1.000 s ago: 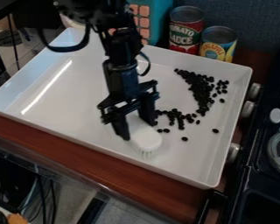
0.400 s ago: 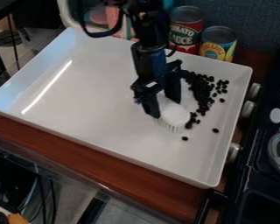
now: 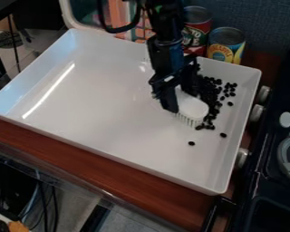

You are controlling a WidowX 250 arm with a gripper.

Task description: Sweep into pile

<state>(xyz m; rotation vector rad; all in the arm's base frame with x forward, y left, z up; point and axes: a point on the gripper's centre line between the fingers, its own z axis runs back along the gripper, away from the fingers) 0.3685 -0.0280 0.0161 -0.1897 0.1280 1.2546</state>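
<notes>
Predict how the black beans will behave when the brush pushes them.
The black beans would probably roll or skid easily, being small and rounded on a glossy white tray. They may scatter rather than move as one mass, since several lie apart from the cluster.

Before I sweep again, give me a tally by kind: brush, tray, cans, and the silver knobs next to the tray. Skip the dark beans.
Brush: 1
Tray: 1
Cans: 2
Silver knobs: 3
Total: 7
</notes>
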